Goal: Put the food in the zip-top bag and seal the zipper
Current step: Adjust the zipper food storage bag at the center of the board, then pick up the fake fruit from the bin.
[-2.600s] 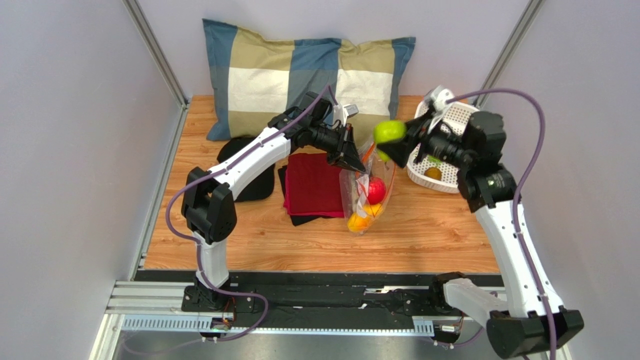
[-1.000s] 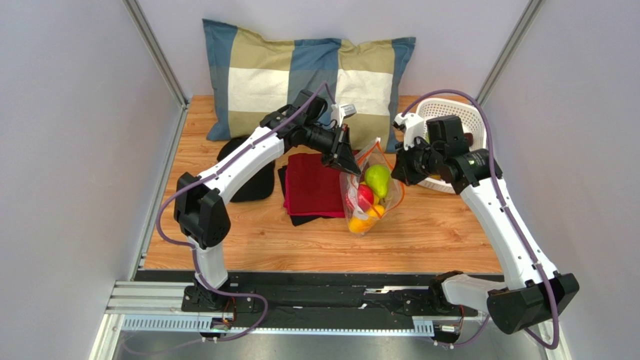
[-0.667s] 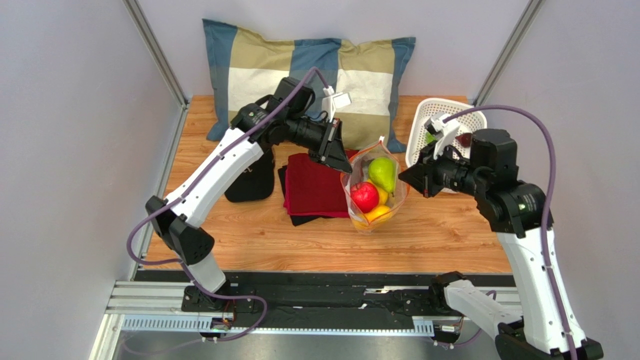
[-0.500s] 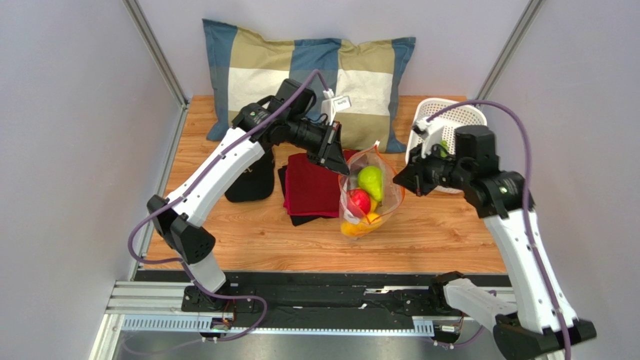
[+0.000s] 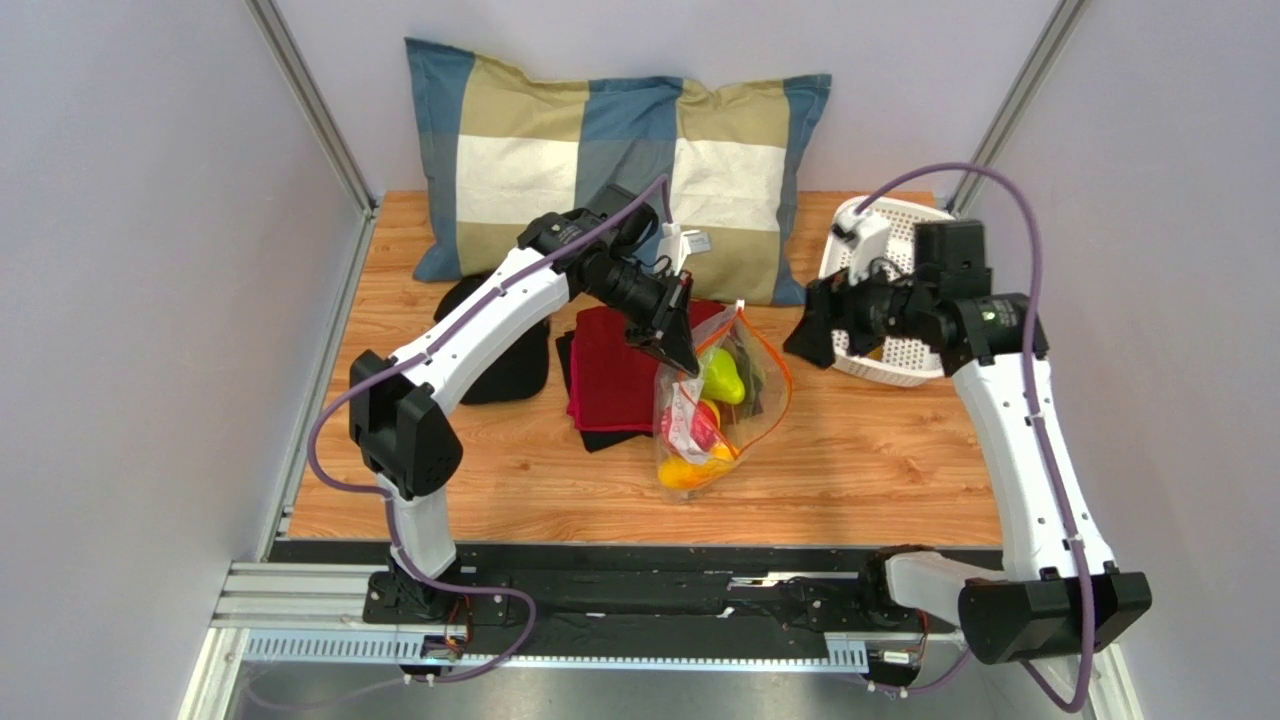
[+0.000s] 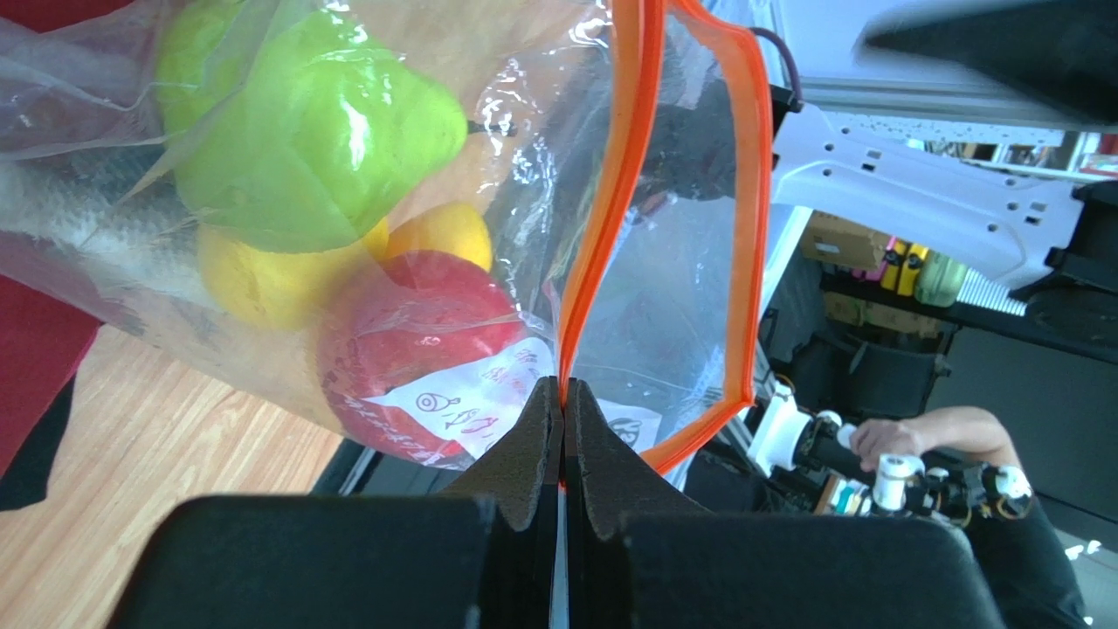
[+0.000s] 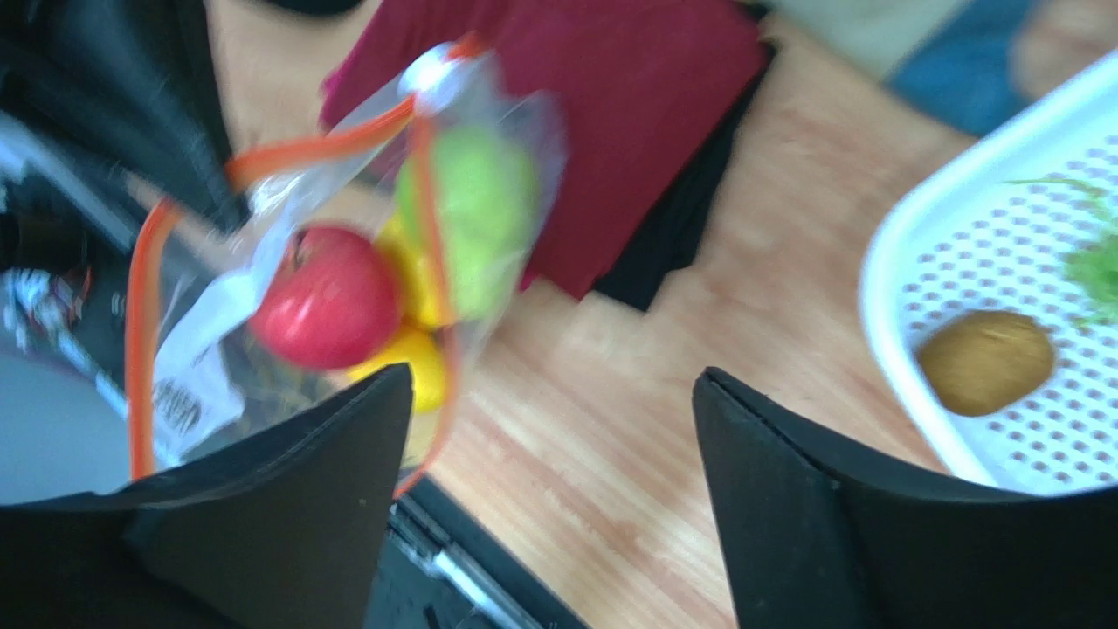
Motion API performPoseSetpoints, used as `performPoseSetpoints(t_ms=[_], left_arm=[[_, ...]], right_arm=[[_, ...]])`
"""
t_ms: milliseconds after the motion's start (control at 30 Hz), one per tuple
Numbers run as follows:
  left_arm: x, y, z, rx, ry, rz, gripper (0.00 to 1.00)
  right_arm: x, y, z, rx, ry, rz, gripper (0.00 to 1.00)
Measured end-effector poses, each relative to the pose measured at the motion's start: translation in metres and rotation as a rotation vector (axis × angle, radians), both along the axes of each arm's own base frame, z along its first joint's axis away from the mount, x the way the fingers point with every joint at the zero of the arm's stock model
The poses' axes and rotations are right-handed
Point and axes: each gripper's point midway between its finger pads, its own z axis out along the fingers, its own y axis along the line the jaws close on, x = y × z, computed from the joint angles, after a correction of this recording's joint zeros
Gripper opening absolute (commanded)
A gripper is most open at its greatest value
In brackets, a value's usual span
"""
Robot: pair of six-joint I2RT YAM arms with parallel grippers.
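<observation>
Left end effector (image 6: pixel 562 393) clamps the zipper (image 6: pixel 627 157), holding up the zip-top bag (image 5: pixel 699 420); right end effector (image 7: pixel 551 380), at three o'clock, gapes empty.

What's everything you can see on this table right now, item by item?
zip-top bag: one, clear, centre
zipper: one, orange-red, bag mouth
green pear: one, in the bag
red round fruit: one, in the bag
yellow pieces: two, in the bag
basket: one, white, right rear
brown piece: one, in the basket
green item: one, blurred, in the basket
pillow: one, blue-tan plaid, rear
red cloth: one, on a black cloth, centre
left gripper: shut on zipper
right gripper: open, empty
</observation>
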Motion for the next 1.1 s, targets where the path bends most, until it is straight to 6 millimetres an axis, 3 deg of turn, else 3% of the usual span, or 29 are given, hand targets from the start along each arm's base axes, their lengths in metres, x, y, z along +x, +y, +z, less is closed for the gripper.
performPoseSetpoints(t_ms=[100, 200, 367, 400, 567, 767, 900, 1100], left_arm=[[0.001, -0.003, 0.004, -0.018, 0.004, 0.003, 0.00], [0.003, -0.006, 0.010, -0.037, -0.001, 0.005, 0.00], [0.005, -0.009, 0.017, -0.061, -0.014, 0.002, 0.00], [0.004, -0.009, 0.017, -0.061, -0.013, 0.002, 0.00], [0.005, -0.009, 0.017, -0.063, -0.013, 0.003, 0.00], [0.005, -0.009, 0.019, -0.073, -0.006, 0.005, 0.00], [0.008, -0.008, 0.021, -0.083, -0.002, 0.011, 0.00], [0.011, -0.007, 0.022, -0.086, 0.004, 0.023, 0.00]], right_arm=[[0.039, -0.043, 0.012, 0.026, -0.051, -0.140, 0.86], [0.087, -0.089, 0.005, -0.007, -0.085, -0.253, 0.85], [0.164, -0.157, -0.054, -0.158, -0.076, -0.324, 0.86], [0.169, -0.165, -0.060, -0.170, -0.072, -0.331, 0.86], [0.239, -0.235, -0.111, -0.253, -0.041, -0.393, 0.82], [0.278, -0.285, -0.153, -0.334, -0.023, -0.441, 0.75], [0.291, -0.294, -0.171, -0.373, -0.018, -0.451, 0.72], [0.297, -0.299, -0.191, -0.418, -0.001, -0.460, 0.74]])
